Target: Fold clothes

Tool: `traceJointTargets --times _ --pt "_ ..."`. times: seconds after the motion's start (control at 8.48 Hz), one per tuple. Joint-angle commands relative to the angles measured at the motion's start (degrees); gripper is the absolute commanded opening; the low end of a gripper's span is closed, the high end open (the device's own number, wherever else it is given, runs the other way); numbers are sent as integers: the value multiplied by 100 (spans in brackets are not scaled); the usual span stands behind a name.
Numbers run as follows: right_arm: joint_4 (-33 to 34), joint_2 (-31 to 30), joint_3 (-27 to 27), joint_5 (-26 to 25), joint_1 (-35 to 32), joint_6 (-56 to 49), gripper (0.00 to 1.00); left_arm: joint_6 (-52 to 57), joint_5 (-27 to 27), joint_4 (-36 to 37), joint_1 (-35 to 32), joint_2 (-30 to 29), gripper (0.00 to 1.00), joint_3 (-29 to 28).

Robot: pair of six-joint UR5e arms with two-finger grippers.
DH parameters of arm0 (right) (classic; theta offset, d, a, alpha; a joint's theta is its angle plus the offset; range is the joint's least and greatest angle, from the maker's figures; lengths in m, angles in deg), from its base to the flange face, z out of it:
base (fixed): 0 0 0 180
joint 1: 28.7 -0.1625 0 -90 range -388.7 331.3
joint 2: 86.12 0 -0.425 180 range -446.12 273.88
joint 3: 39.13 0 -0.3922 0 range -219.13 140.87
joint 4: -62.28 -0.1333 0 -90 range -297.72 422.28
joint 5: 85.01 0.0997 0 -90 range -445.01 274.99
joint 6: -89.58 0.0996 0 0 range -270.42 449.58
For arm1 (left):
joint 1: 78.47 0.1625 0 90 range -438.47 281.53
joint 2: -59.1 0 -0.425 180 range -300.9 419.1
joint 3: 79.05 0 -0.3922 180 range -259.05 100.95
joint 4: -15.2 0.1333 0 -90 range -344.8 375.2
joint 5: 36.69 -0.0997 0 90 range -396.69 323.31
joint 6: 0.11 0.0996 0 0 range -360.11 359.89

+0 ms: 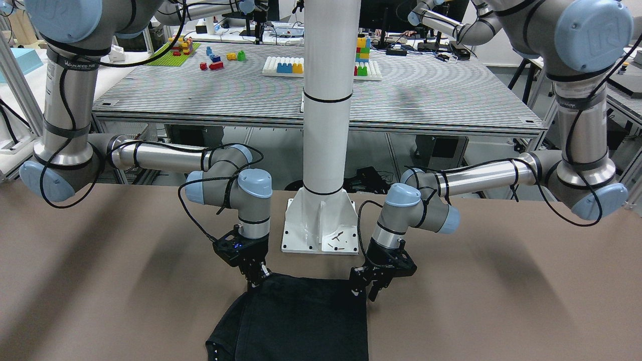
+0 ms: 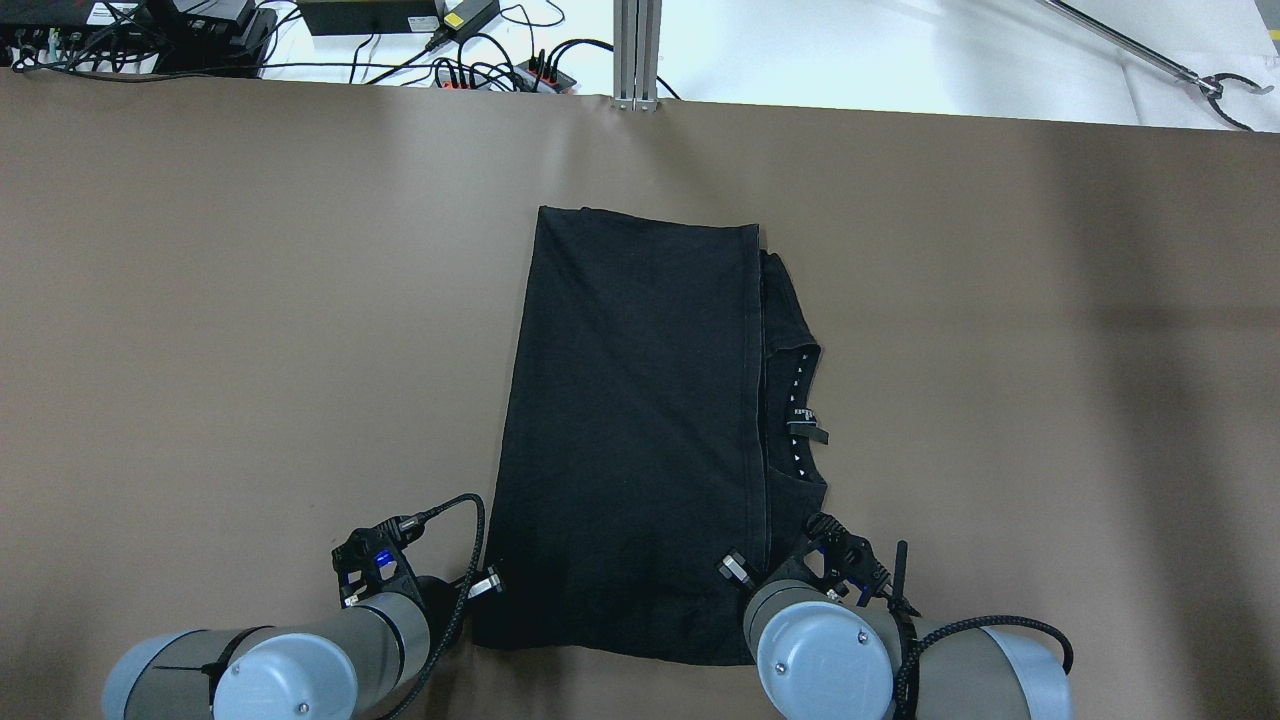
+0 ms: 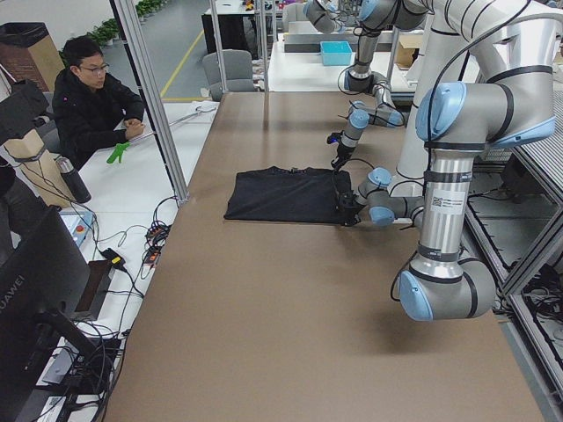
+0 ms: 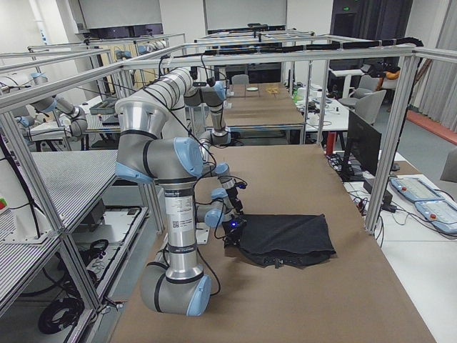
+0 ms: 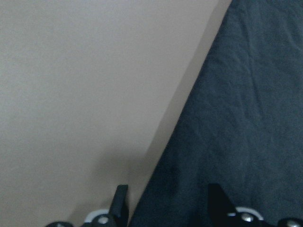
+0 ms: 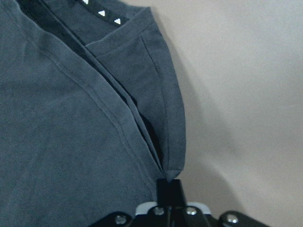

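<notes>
The clothes, a single black piece, lie flat in the middle of the brown table, with their near edge close to the robot's side. The piece is folded lengthwise. On the right, a hemmed edge runs from near to far, and beyond it a strip of collar with small white marks sticks out. The left gripper is at the near left corner with its fingers spread wide. One is over bare table and the other over the fabric, straddling the cloth's left edge and gripping nothing. The right gripper is at the near right corner, drawn narrow. It seems to pinch the folded tip of cloth there, and the wrist view shows both dark fingertips closed together.
</notes>
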Motion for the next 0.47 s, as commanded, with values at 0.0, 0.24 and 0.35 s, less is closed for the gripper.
traceJointTargets --times 0.0,0.24,0.35 --pt "0 0 -5 -5 -65 -9 0 -110 -67 5 115 40 59 14" --pt "0 8 4 4 -82 -9 0 -180 -154 5 264 49 53 5" --pt "0 8 4 4 -82 -9 0 -215 -233 5 351 75 51 6"
